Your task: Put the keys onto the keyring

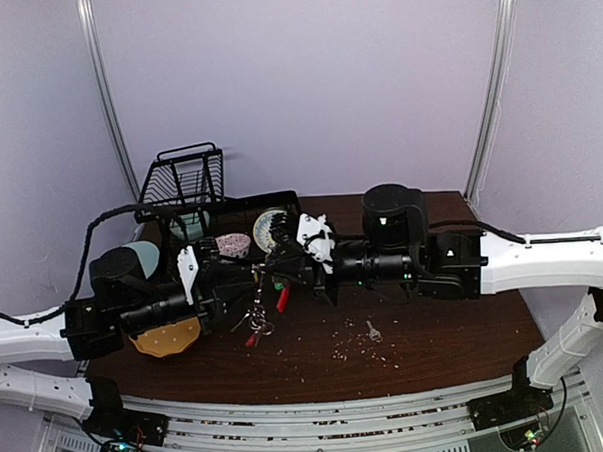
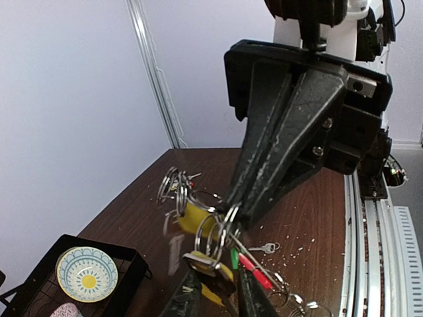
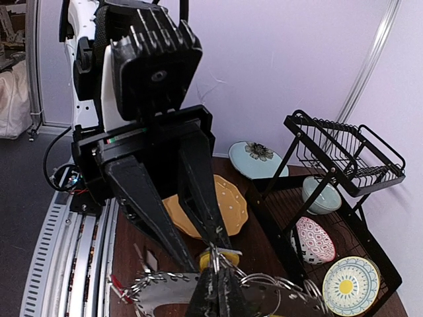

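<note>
At the far left a scalloped yellow plate (image 1: 166, 339) lies on the dark wood-grain counter (image 1: 437, 350). Behind it stands a black wire rack (image 1: 191, 176) holding three patterned dishes.

The left end effector (image 3: 211, 254) is matte black and wedge-shaped. Its two fingers stand slightly apart about a yellow plastic tag (image 3: 219, 256), and I cannot tell whether they pinch it.

Between the arms hangs the keyring (image 1: 257, 318), a tangle of thin shiny steel loops too overlapped to count, with one thick curved red clip (image 1: 283, 299) and a green tag (image 2: 234, 257).

The right end effector (image 2: 232, 212), scuffed black plastic, has its fingers pressed together on one loop of that bunch.

Further right, a single small silver key (image 1: 373, 331) lies flat on the counter among pale crumbs.
</note>
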`<state>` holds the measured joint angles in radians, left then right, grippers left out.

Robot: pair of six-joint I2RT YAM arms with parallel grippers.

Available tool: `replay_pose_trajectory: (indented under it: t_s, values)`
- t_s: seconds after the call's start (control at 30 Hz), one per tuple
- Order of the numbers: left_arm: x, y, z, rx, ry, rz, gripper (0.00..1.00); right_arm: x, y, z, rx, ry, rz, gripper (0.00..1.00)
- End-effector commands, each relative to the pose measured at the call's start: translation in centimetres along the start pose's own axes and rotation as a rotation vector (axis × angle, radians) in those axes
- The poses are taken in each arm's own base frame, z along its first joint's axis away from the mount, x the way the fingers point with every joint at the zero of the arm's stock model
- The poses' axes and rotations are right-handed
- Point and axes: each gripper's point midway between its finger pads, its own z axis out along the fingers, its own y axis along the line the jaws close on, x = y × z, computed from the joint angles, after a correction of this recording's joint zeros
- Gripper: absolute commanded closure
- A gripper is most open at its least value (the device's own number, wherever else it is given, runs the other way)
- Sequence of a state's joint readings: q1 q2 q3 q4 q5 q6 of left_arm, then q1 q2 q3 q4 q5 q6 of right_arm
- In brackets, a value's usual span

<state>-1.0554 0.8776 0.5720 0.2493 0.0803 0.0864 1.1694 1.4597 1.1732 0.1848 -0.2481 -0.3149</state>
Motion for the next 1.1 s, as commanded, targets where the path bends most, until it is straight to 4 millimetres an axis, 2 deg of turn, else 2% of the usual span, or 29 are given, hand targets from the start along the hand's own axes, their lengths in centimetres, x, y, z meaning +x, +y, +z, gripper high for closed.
replay_pose_trajectory:
  t_s: [0.0, 0.07, 0.27, 0.4, 0.63, 0.77, 0.87, 0.97, 1.07]
  values:
    - [-1.6, 0.0, 0.5, 0.007, -0.093, -0.016, 0.82, -4.0, 1.0, -1.3, -0.05, -0.155, 0.032, 1.0]
    - [-1.4, -0.2, 1.0, 0.02, -0.083, -0.019, 0.84, -4.5, 1.6, -1.5, -0.075, -0.19, 0.053, 1.0]
    - [-1.3, -0.6, 1.3, 0.038, -0.113, -0.057, 0.95, -6.1, 0.7, -2.0, 0.004, -0.273, 0.129, 1.0]
    - [-1.7, -0.7, 1.5, 0.047, -0.142, -0.076, 0.98, -6.9, 0.4, -2.5, 0.055, -0.342, 0.201, 1.0]
    - [-2.4, -1.1, 1.4, 0.069, -0.175, -0.077, 1.0, -6.8, 0.1, -2.8, 0.08, -0.41, 0.261, 1.0]
    - [-2.1, -1.5, 1.6, 0.083, -0.176, -0.087, 1.0, -6.1, -1.0, -2.8, 0.148, -0.42, 0.314, 1.0]
    - [-2.3, -2.1, 1.9, 0.1, -0.182, -0.085, 1.0, -5.3, -2.8, -3.0, 0.256, -0.427, 0.352, 1.0]
    - [-2.2, -2.5, 2.3, 0.102, -0.185, -0.083, 1.0, -4.7, -3.6, -2.3, 0.305, -0.413, 0.367, 1.0]
    - [-1.8, -3.1, 3.0, 0.113, -0.162, -0.068, 1.0, -4.8, -3.5, -1.7, 0.293, -0.425, 0.377, 1.0]
